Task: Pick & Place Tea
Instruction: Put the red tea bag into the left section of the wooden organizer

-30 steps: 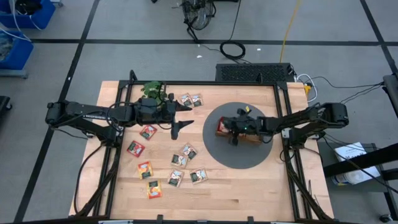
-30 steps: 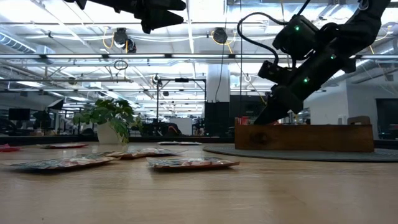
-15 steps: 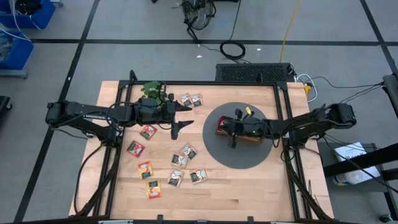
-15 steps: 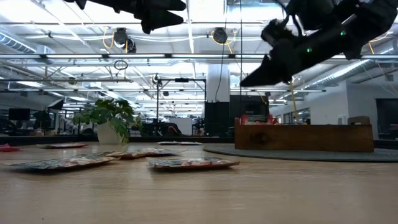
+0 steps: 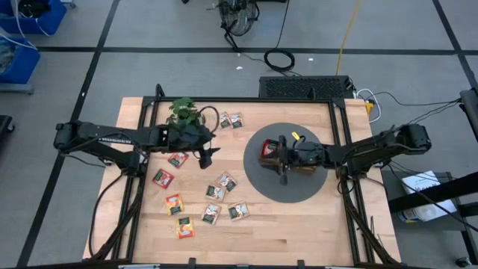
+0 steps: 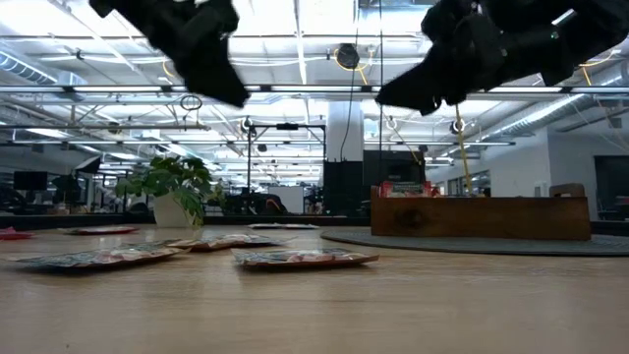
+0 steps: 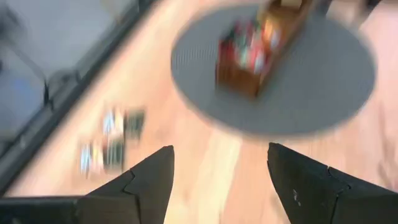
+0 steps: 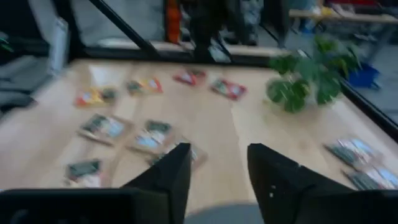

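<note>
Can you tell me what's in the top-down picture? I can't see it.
Two robot arms reach over a wooden table. The right gripper hovers over a tray on a grey mat; the left gripper hovers near scattered tea sachets and a plant.

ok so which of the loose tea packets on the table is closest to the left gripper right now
The red sachet just below and left of the left gripper in the high view, beside the arm. The white-green sachets and the pair by the plant lie farther off.

Pale wood table [image 5: 299, 224]; matt grey mat [image 5: 291, 190]; glossy sachets [image 5: 225, 181].
</note>
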Motion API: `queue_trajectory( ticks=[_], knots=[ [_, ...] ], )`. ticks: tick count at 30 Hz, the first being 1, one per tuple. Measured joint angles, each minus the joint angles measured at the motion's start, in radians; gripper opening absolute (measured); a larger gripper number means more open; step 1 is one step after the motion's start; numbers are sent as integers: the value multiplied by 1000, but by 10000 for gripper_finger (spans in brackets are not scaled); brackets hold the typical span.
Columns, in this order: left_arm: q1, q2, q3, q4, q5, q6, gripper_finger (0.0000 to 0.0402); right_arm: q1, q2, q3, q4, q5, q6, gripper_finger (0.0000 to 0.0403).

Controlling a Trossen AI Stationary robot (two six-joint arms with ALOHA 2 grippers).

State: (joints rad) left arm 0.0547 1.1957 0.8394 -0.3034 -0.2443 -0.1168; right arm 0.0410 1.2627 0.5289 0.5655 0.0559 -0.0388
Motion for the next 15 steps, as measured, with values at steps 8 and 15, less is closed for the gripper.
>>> queue_trajectory(
  ticks=[8,15],
  knots=[
    [-20,1,0,-268,22,-150,255,-4,-125,-126,190,-58,-13,172],
    [-68,-95,0,-277,-136,-155,255,-36,-218,-292,417,52,-33,165]
  ],
)
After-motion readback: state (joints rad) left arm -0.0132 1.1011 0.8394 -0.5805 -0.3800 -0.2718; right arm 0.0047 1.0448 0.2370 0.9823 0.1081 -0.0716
